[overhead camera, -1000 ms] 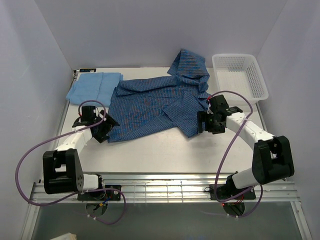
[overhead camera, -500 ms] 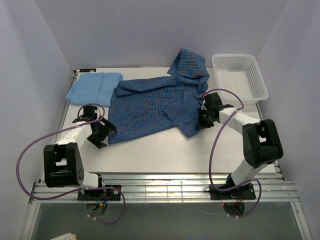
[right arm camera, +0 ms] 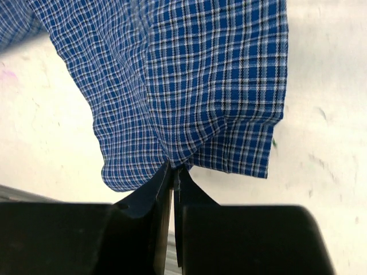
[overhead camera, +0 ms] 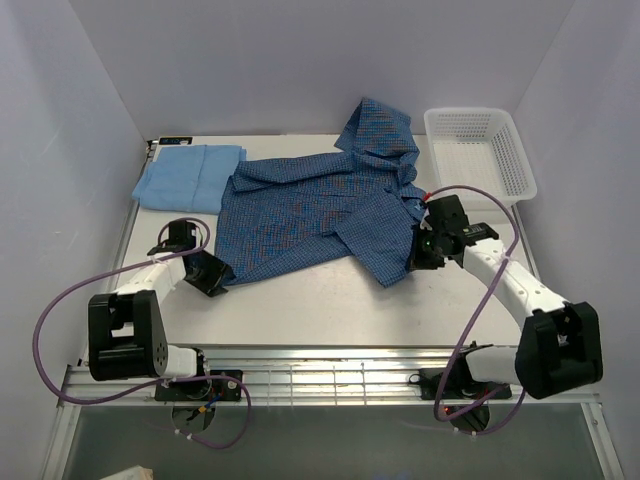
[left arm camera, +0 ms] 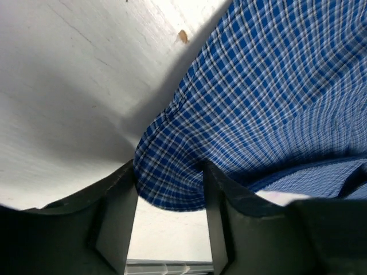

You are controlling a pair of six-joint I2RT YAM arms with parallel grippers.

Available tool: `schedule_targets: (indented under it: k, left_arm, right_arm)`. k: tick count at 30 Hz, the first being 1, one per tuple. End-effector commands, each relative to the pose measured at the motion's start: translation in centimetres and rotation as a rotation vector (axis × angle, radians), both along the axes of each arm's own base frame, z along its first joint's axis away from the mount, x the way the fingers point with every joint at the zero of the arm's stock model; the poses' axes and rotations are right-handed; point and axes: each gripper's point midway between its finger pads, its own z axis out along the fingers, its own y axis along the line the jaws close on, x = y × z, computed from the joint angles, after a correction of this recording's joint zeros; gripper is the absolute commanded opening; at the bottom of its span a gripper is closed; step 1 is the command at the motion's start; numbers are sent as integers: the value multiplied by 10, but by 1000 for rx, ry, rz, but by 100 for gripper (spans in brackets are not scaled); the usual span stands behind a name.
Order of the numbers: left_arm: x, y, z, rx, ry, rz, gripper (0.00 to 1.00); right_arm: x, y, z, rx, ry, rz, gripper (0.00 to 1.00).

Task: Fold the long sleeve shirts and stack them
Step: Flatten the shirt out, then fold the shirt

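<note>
**The right pincer (right arm camera: 173, 169) and left pincer (left arm camera: 168, 172) are taking hold of the dark blue shirt (overhead camera: 300, 215)**

We see the right pincer clenched tight on the hem of the dark blue shirt, its fingers meeting through the cloth. The left pincer is closing on a bunched fold of the near-left corner, with cloth between its fingers.

Over the last second the right pincer has shut and the left has begun to close, and the shirt's near edge has barely moved. It still lies folded over and rumpled across the counter (overhead camera: 320, 300). We take this as preparing to spread the shirt out before the first fold, so the folding itself is not yet begun. One sleeve is crumpled at the far side.

The light blue shirt (overhead camera: 185, 175) lies folded at the far left, just beside the dark one. The basket (overhead camera: 470, 112) sits far right.

We can read no brand, label or writing anywhere.
</note>
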Motion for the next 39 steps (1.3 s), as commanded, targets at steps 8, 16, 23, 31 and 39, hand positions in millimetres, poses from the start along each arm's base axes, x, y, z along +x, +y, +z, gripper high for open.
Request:
schedule_targets:
  k: [8,16,23,31,39]
  left_arm:
    - [-12,-7,11,-30,37,-22,0]
    - [-44,16,9,106,161,-6,0]
    - [-27,11,15,72,144,-5,0]
    - [-14,8,40,56,80,-21,0]
    - [-1,28,75,163,30,6,0]
  right_arm:
    - [-137,-57,53,-140,369,-256,8]
    - [-172,-26,115,273,105,-299,8]
    - [-157,-63,222,434,-468,-470,8]
    - [-159,-54,193,438,-416,-428,8]
    - [-113,-42,136,195,-233,-275,8]
